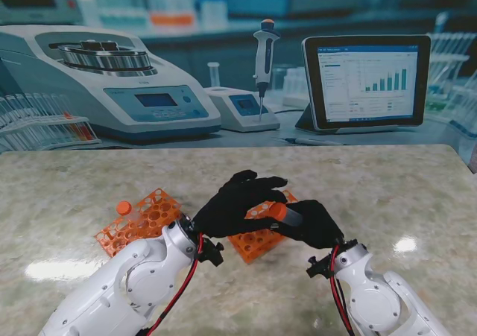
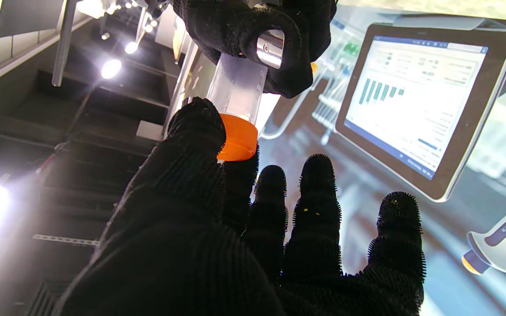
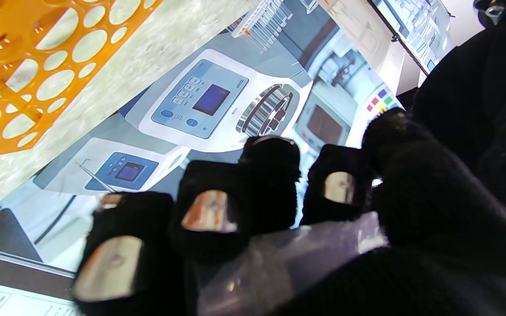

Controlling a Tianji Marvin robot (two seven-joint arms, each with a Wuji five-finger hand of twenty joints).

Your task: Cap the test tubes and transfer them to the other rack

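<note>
The right hand (image 1: 311,223) is wrapped around a clear test tube (image 2: 237,90), fingers curled about the barrel so that the mouth end points toward the other arm; in the right wrist view the tube's transparent wall (image 3: 288,259) shows pinned between fingers and palm, a full-fist grip that probably serves to stop the tube turning while its cap is worked. The left hand (image 1: 237,200) meets it from the other side; its thumb and a finger are at the orange cap (image 2: 236,139) at the tube's end, the remaining fingers splayed and idle, so this hand is not yet closed on the cap. The cap appears seated on the tube's mouth, though how far it is tightened cannot be judged; the step in hand looks like screwing or pressing it home. The right hand alone holds the tube lifted off the tabletop (image 1: 387,187), over the nearer orange rack (image 1: 257,239), which keeps the work clear of the holes. A second orange rack (image 1: 141,218) lies to the left, with one capped tube (image 1: 124,208) standing at its left end; this suggests it is the receiving rack, and that the transfer has barely begun.
</note>
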